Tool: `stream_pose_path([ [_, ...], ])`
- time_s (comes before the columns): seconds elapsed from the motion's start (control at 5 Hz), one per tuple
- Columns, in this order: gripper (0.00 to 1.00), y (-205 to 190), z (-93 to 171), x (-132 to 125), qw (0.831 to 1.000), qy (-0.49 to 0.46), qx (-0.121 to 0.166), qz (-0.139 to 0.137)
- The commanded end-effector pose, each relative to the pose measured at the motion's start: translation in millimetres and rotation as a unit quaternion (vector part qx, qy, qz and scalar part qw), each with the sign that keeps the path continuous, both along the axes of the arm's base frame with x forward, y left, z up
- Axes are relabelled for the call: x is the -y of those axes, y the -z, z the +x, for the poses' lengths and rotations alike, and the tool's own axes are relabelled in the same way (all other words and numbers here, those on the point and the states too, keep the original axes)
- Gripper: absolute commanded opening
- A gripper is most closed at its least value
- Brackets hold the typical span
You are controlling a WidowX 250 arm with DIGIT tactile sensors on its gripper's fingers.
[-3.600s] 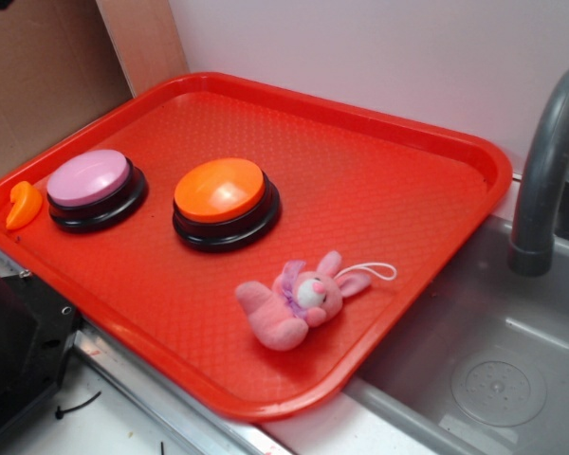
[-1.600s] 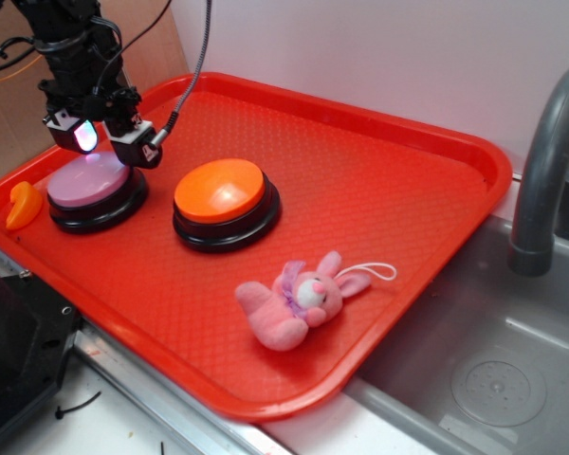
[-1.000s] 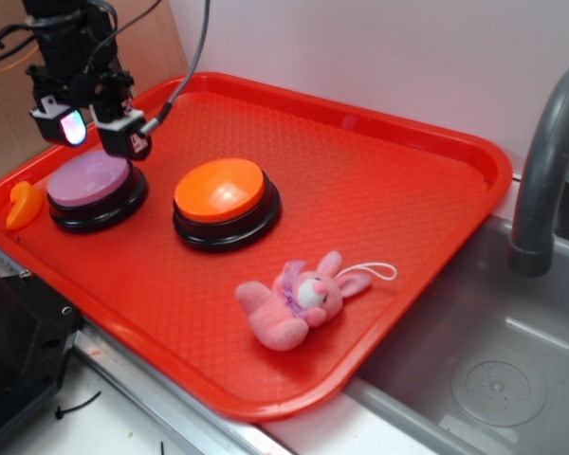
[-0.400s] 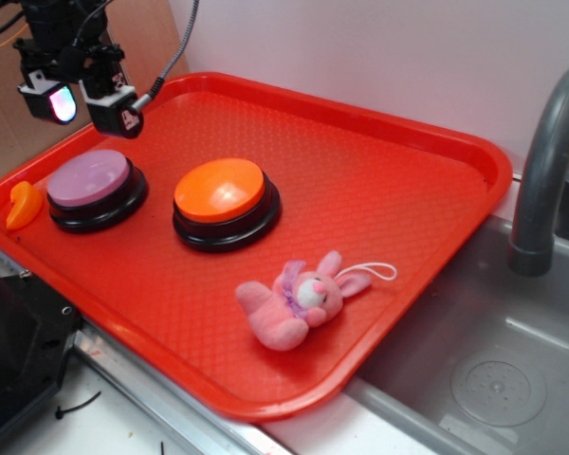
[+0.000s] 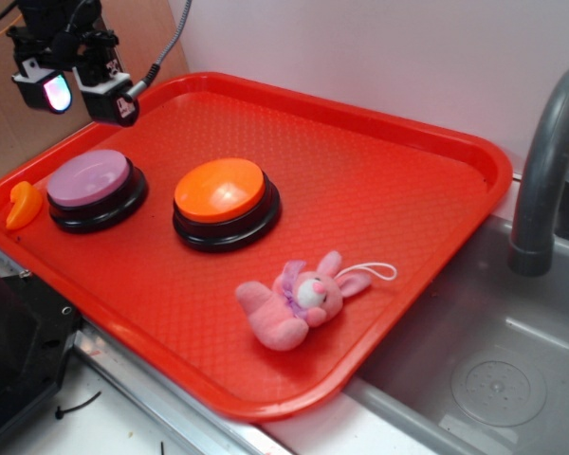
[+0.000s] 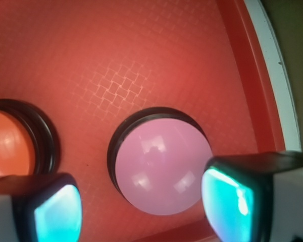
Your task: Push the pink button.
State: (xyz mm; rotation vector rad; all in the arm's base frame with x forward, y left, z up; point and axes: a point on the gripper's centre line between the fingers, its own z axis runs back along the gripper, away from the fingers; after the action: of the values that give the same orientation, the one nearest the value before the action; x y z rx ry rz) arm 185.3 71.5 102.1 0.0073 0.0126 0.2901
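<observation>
Below my gripper (image 5: pixel 76 92) the pink button (image 5: pixel 88 178) sits on the red tray (image 5: pixel 360 190), well apart from it now. I have lifted the gripper off it; its fingers stand apart and hold nothing, so I judge the press is done.

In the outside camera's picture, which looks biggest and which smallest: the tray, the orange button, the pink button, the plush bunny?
1. The red tray, by far the largest.
2. The orange button and the pink button: about alike, so no ranking between them.
3. The plush bunny: close to the buttons overall and nearer the camera, so its last place is unsure.
</observation>
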Motion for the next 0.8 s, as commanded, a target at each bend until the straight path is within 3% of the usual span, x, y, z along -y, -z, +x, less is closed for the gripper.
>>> stream_pose_path([
  [0.0,1.0,-25,8,0,0.999,0.011,0.034,0.018],
  [0.2,1.0,-27,7,2,1.0,0.005,0.021,0.021],
  [0.6,1.0,-44,5,6,0.999,0.002,0.041,0.028],
])
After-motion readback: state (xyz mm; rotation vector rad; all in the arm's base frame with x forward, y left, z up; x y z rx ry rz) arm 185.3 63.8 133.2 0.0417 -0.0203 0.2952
